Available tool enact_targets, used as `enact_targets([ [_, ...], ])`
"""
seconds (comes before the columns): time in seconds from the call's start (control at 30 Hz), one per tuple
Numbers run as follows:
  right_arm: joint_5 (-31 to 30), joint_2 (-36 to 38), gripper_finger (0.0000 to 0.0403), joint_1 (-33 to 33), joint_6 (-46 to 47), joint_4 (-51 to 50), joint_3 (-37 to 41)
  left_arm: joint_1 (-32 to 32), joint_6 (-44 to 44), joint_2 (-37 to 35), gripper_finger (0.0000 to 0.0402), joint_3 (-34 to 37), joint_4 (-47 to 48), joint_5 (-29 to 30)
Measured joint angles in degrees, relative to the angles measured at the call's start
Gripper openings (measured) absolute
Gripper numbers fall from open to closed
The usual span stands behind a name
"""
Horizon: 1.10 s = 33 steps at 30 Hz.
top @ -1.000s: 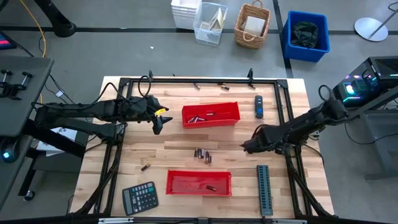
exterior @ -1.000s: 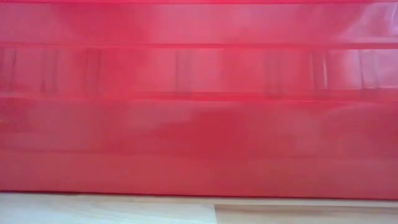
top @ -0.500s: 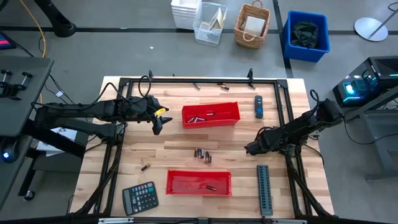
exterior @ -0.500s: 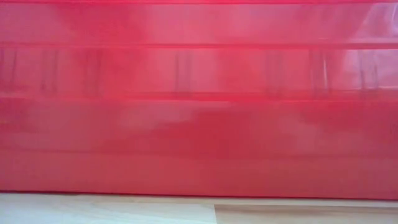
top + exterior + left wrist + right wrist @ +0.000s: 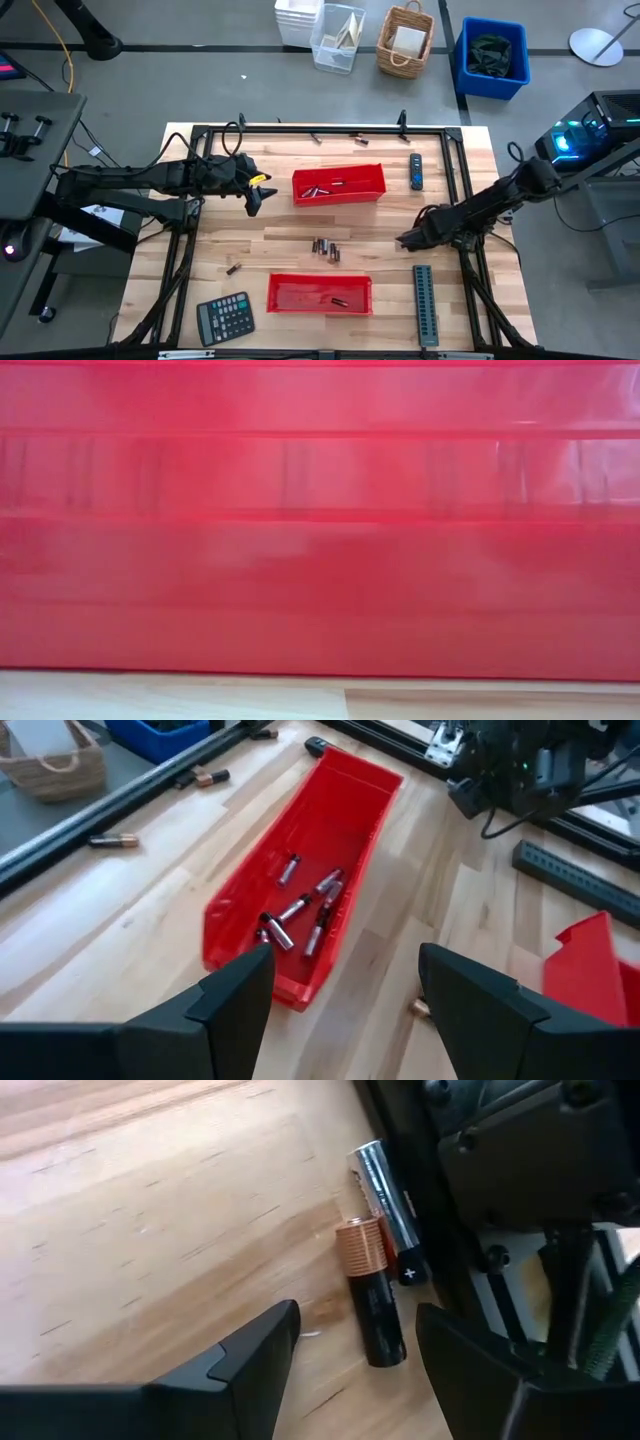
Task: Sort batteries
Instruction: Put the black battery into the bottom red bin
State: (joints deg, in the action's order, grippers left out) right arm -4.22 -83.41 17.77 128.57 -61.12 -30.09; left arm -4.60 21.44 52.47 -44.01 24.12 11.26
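Observation:
Two batteries lie side by side on the wood in the right wrist view: a copper-and-black battery (image 5: 370,1295) and a silver-and-black battery (image 5: 388,1210). My right gripper (image 5: 360,1370) (image 5: 405,240) is open and low over them, its fingers on either side of the copper battery's black end without touching it. More batteries (image 5: 326,247) lie at mid-table and one battery (image 5: 233,268) lies to the left. My left gripper (image 5: 255,200) (image 5: 345,1010) hangs open left of the far red tray (image 5: 338,184), which holds several batteries (image 5: 300,910).
A near red tray (image 5: 320,293) holds one battery; its wall (image 5: 320,520) fills the low view. A calculator (image 5: 224,317), a grey ridged strip (image 5: 425,303) and a black-and-blue device (image 5: 416,171) lie on the table. A black frame (image 5: 520,1180) stands close beside the two batteries.
My right gripper has sunk toward the table and shifted a little toward the table's right edge, staying open. My left arm has kept still.

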Motion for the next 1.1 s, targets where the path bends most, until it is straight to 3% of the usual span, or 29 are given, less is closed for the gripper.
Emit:
enact_targets([
  [0.27, -6.4, 4.3, 0.0198, 4.5, 2.5, 3.0, 0.9, 0.0, 3.9, 0.0, 0.0241, 0.0, -0.1, -2.4],
  [0.43, -10.7, 7.5, 0.0197, 6.2, -1.5, 8.8, 1.1, 0.0, 4.0, 0.0, 0.0241, 0.0, -0.1, -3.7],
  [0.6, -8.9, 8.7, 0.0197, 4.8, 1.2, 10.1, -2.0, 0.0, 4.8, 0.0, 0.0241, 0.0, -1.0, -3.7],
  [0.8, -15.4, 8.8, 0.0197, -0.6, -1.3, 5.7, -9.4, 0.0, 5.0, 0.0, 0.0241, -0.2, -2.1, -3.7],
  [0.87, -14.7, 8.9, 0.0197, -4.2, -6.2, 2.8, -12.2, 0.0, 5.0, 0.0, 0.0241, -0.7, -2.3, -3.7],
  [1.0, -10.7, 8.9, 0.0197, -14.8, -27.4, 3.5, -16.5, -0.5, 3.3, 0.0, 0.0241, -1.7, -2.2, -3.7],
  [1.1, -12.2, 8.9, 0.0197, -22.8, -39.5, 4.3, -19.5, -1.3, 3.0, 0.0, 0.0241, -2.4, -2.2, -3.6],
])
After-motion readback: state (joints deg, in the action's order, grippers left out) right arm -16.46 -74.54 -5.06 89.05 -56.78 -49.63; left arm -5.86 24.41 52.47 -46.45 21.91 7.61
